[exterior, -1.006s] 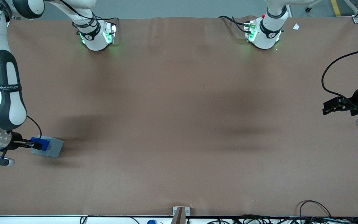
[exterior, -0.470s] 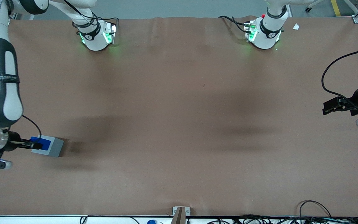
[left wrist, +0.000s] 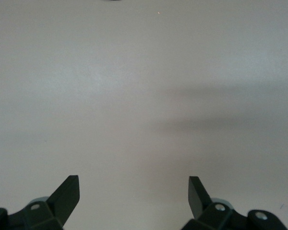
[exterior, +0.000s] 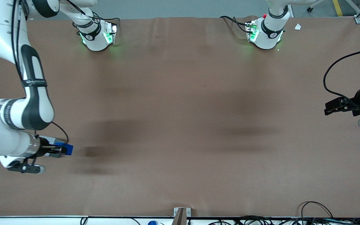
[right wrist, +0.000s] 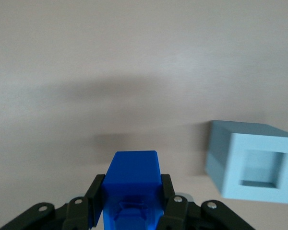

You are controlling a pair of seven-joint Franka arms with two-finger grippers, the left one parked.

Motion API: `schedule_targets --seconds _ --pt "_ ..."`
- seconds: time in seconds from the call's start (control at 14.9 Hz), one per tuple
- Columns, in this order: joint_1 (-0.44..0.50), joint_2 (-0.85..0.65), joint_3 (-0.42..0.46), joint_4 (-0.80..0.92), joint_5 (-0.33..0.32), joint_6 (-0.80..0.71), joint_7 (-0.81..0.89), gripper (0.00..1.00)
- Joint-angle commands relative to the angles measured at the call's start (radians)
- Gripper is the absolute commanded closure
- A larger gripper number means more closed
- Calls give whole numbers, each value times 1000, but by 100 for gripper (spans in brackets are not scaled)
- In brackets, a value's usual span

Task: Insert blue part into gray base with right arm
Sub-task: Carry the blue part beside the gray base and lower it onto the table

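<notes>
Lifted off gray base (right wrist: 253,162), jaws grip blue part (right wrist: 132,184).

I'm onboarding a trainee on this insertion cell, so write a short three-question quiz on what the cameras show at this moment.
1. True or false: the black two-finger gripper grips the small bright blue plastic block.
2. The light gray square base has its recess: A) empty B) filled by the blue block.
3. Fill in: the blue block sits ___ the base, not in it.

Key: 1 true; 2 A; 3 beside.
</notes>
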Motion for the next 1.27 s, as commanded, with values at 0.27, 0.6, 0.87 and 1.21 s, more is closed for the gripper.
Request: schedule_targets --seconds 0.27,0.6,0.87,1.21 --pt "16 39 -2 -91 19 97 9 99" --pt "27 39 -1 -149 66 177 30 99" --pt "51 37 -4 -168 107 206 30 99" --pt "69 39 -4 -186 107 210 30 99"
